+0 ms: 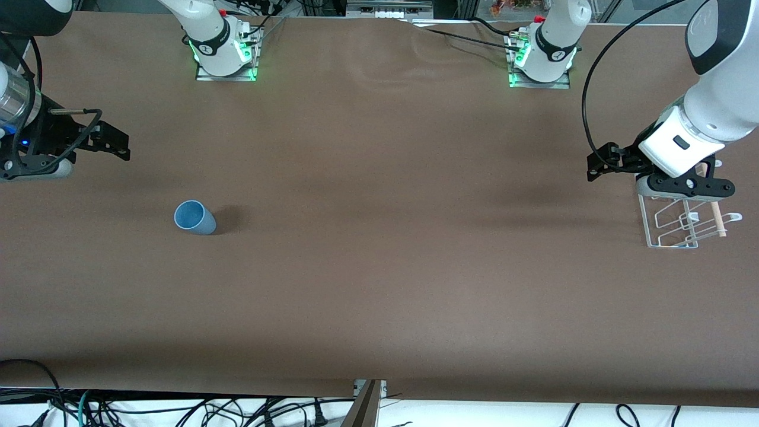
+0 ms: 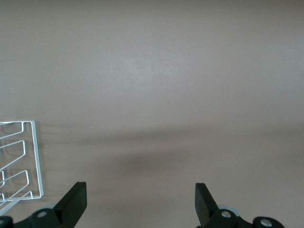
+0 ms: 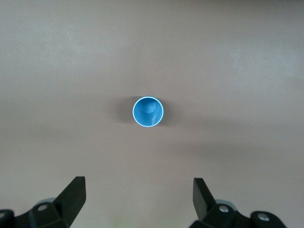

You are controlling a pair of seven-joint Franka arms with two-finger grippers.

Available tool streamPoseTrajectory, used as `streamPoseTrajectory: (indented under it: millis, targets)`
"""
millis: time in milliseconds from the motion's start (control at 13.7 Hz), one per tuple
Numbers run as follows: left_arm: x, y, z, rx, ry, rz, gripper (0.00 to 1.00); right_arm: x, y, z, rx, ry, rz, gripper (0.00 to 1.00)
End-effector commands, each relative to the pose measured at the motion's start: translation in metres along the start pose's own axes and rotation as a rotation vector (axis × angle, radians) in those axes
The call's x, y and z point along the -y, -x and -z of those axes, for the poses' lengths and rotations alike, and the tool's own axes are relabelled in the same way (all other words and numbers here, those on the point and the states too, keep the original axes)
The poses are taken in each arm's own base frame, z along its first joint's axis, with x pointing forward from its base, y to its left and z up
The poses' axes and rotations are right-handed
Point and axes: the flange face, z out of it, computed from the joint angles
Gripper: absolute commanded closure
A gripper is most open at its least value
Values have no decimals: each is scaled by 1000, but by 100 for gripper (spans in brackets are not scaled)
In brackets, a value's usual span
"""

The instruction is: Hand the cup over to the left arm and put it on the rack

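Cup [image 1: 195, 217] stood upright on brown desk [image 1: 379, 267] toward right arm's end, open mouth up, nothing touching it

Right gripper [image 1: 115, 142] hung over desk at that end, well apart from cup, 2 fingers [image 3: 71, 197] released wide, empty

Left gripper [image 1: 599, 163] hung beside rack [image 1: 682, 222] at left arm's end, fingers [image 2: 73, 202] released wide, empty

Rack sat on desk, wooden dowel [image 1: 716, 216] along its edge
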Motion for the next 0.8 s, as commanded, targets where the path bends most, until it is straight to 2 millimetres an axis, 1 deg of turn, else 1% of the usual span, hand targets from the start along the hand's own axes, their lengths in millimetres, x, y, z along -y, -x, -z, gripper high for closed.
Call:
streamPoseTrajectory:
  millis: [0, 365, 658, 731]
  targets:
    - [0, -3, 5, 2, -19, -2, 0, -3, -2, 2, -4, -12, -14, 0]
    - [0, -3, 6, -1, -19, -4, 0, -2, 0, 4, -10, -12, -19, 0]
    - [0, -3, 6, -1, -19, -4, 0, -5, -4, -11, 5, 0, -21, 0]
    - [1, -3, 6, -1, -19, -2, 0, -5, -7, -26, 13, 5, -22, 0]
